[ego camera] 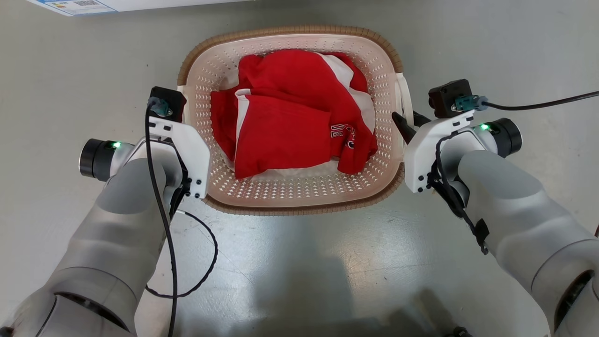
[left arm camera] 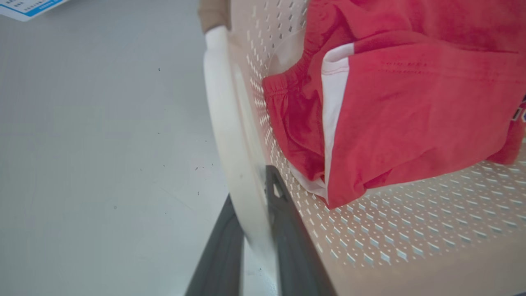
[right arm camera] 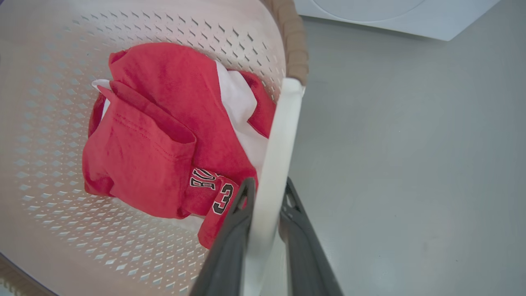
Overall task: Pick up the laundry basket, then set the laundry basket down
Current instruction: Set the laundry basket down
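Sitting near the robot, centred left to right above the grey floor (ego camera: 70, 70), the laundry basket (ego camera: 299, 189) carries crumpled red clothes (ego camera: 290, 126). Its white left handle (left arm camera: 224, 123) is pinched by the left hand (left arm camera: 251, 185), its right handle (right arm camera: 279, 135) by the right hand (right arm camera: 268, 181); gripping both sides evenly should keep the load level. Whether it touches the floor I cannot tell.

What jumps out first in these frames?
The red clothing piled in the laundry basket, at the centre of the head view over the grey floor. Next, the two arms flanking it: the left pincer and right pincer each grip a white side handle, one finger on either side.
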Controlling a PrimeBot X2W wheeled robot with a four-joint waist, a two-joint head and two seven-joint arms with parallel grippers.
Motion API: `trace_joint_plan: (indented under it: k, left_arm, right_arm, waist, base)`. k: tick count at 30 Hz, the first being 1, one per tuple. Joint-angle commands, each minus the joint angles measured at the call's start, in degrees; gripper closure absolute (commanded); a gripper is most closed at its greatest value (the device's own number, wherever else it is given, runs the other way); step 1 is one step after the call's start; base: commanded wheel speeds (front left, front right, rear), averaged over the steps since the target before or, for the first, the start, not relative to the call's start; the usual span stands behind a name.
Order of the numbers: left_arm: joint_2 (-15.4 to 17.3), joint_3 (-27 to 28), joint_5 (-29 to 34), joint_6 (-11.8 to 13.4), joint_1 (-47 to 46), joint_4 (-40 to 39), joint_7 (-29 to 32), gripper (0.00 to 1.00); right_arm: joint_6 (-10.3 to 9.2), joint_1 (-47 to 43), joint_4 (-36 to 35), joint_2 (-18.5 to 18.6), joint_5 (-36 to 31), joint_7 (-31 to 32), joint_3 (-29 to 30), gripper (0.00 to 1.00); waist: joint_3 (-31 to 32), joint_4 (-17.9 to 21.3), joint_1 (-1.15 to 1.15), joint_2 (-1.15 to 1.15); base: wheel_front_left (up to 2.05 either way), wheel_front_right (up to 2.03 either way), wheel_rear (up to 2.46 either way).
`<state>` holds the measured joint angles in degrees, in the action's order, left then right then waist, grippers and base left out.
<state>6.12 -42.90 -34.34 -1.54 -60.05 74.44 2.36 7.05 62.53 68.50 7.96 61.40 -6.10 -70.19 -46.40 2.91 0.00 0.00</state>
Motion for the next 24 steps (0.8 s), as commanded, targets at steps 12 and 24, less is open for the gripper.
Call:
trace_joint_plan:
  k: [12, 24]
  left_arm:
    - [1.79, 0.26, -0.42, 1.64, -1.36, -0.50, 0.70, 0.34]
    - [1.30, 0.95, -2.09, 3.84, -0.63, -0.49, 0.97, 0.00]
  right_arm:
    - [0.44, -0.72, 1.82, -1.47, -0.30, -3.18, -1.47, 0.00]
    - [0.44, -0.16, 4.17, -2.48, -0.38, -6.35, -1.43, 0.00]
  waist:
    - [-0.23, 0.29, 0.00, 0.00]
    - [1.19, 0.03, 0.00, 0.00]
  base:
    - [0.00, 0.00, 0.00]
    - [0.00, 0.00, 0.00]
